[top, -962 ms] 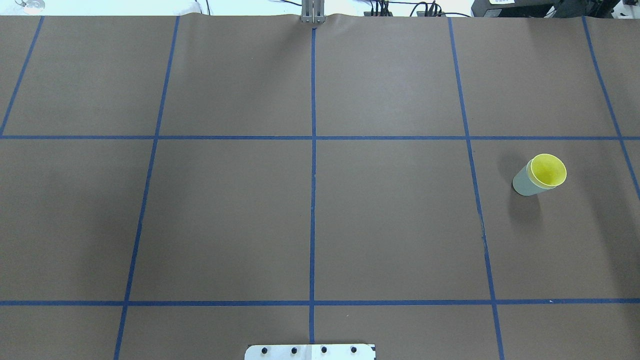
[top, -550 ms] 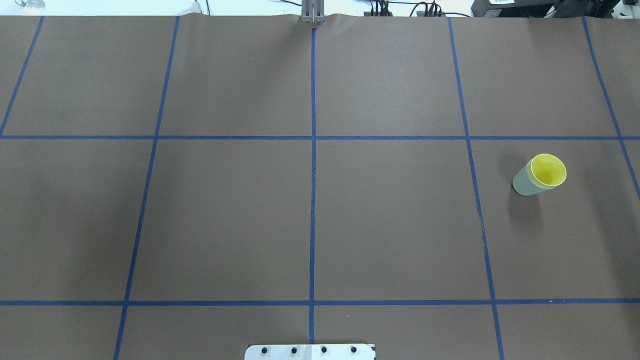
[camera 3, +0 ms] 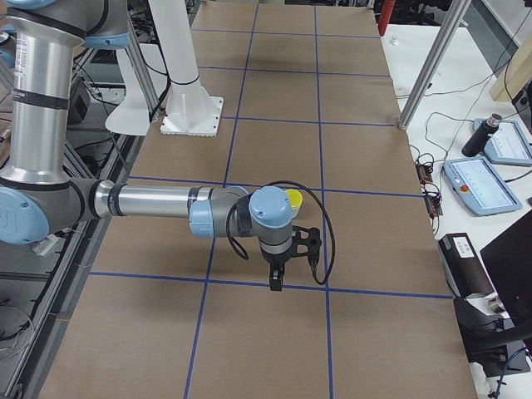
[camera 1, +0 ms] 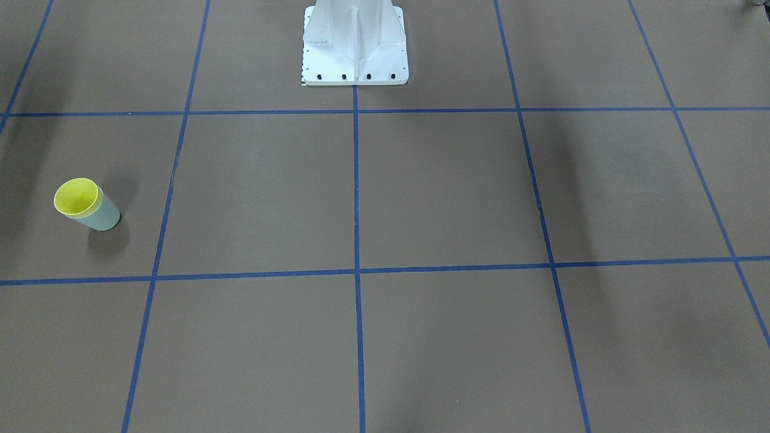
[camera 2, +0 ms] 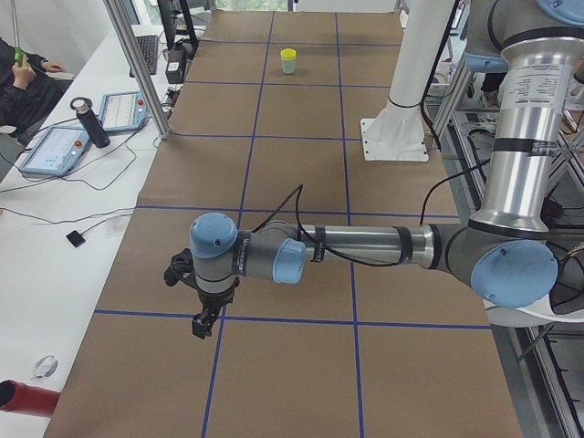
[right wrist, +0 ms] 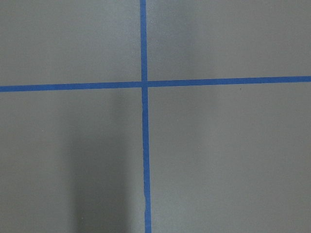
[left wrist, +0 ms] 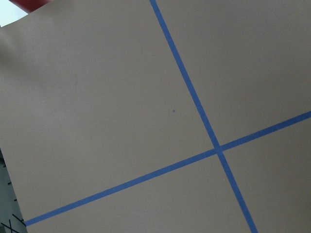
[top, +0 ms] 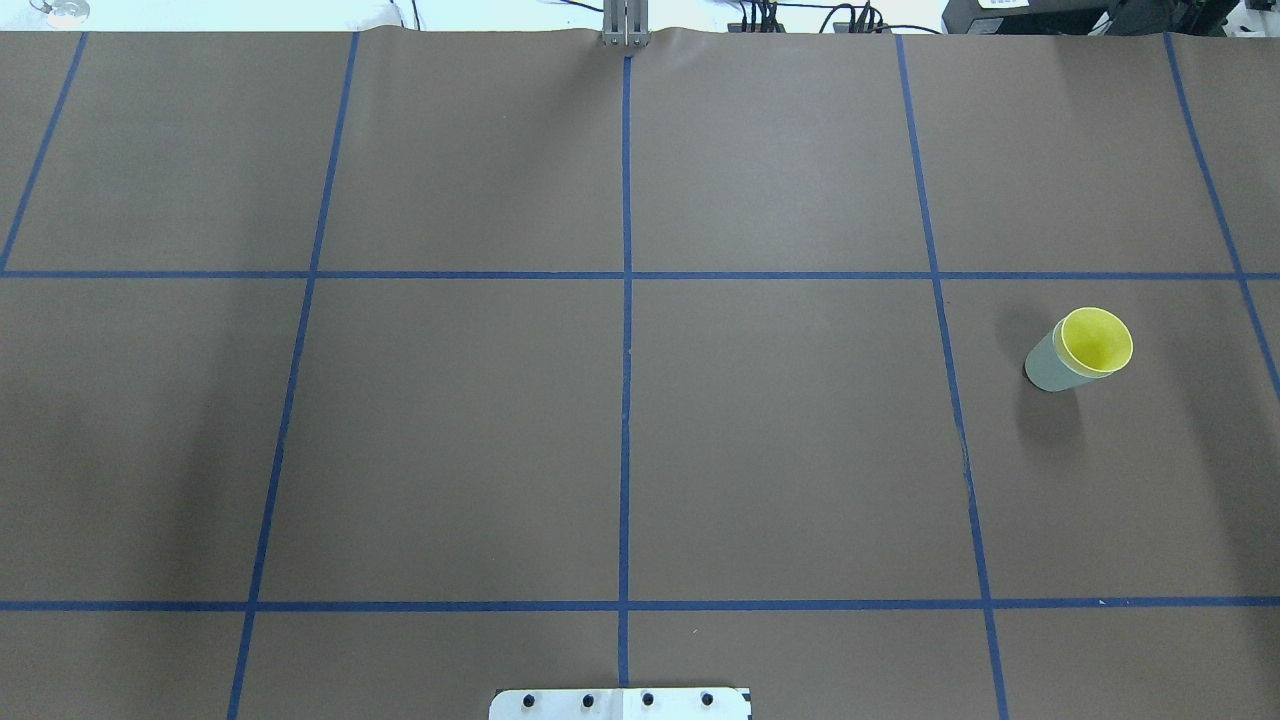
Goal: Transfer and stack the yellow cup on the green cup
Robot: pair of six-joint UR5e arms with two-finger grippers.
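Starting at the right end of the table (top: 460, 450): right gripper (camera 3: 275, 283) pointing straight down above a crossing of blue tape lines (right wrist: 144, 83), with only bare paper and tape under its wrist camera. Cannot tell whether spread or pressed together, being caught only from the side. Just past that wrist, toward the middle of the worktop: yellow cup (top: 1097, 340), seated inside the green cup (top: 1045, 368), rim a little above the green rim, both mouths up. Stands as one upright stack, long axis vertical, in the right-hand third of the top, roughly midway between the robot-side edge and the operators' edge, touched by neither arm. Looks like the stacking finished, so probably nothing left but to stay clear. For any further move, worth noting that the stack lies inboard of the right gripper, away from the right end, and would want an approach from above or a pinch across the rim, not a sideways sweep likely to tip a light tumbler. Farther on, past the white robot base (camera 1: 355, 42) at the robot-side edge, and out by the left end: left gripper (camera 2: 203, 321), also pointing down near a tape crossing, well apart from the cups. Jaws wide open on this one. Clearly the farther arm of the two; right arm by far the nearer.
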